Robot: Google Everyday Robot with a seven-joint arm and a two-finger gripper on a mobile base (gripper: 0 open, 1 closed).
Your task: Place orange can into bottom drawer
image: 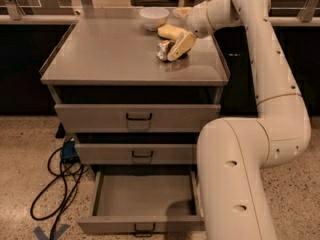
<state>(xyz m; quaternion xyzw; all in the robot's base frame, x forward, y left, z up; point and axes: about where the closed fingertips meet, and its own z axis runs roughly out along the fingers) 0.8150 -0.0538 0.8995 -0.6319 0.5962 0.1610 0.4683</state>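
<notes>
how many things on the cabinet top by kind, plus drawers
white bowl: 1
yellow sponge: 1
orange can: 1, tool at it
drawers: 3, bottom drawer pulled out
total: 6
</notes>
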